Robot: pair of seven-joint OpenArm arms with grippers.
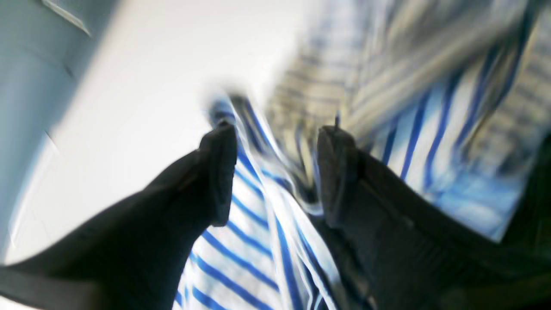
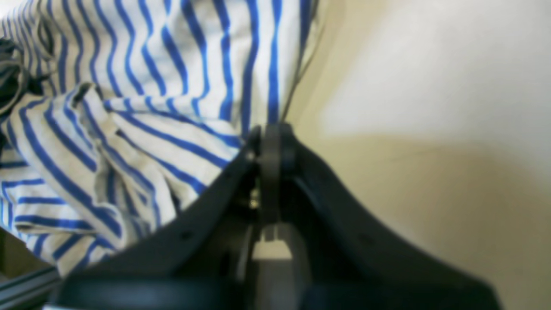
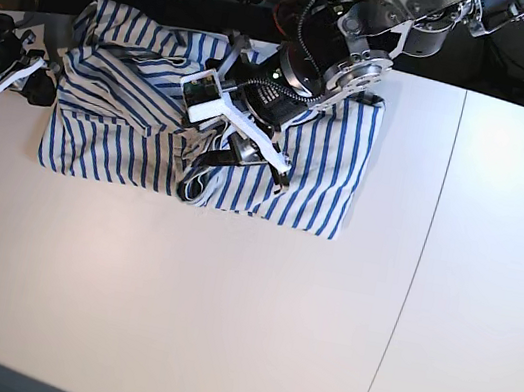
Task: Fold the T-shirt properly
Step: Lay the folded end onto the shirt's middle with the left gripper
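T-shirt (image 3: 131, 132) lay crumpled along the desk's (image 3: 218, 330) far edge, half folded, with a bunched ridge near its middle. My left pincer (image 1: 275, 172) hung over that ridge with its fingers spread and a fold of striped cloth running loose between them, not pinched. My right pincer (image 2: 269, 142) was pressed together at the shirt's outer edge near the desk's far corner; I could not tell whether any cloth was caught in it. Judging from this, the freed fold could slump back into a heap and spoil the crease. If cloth clung to a left finger as I lifted, it might drag the layers askew.
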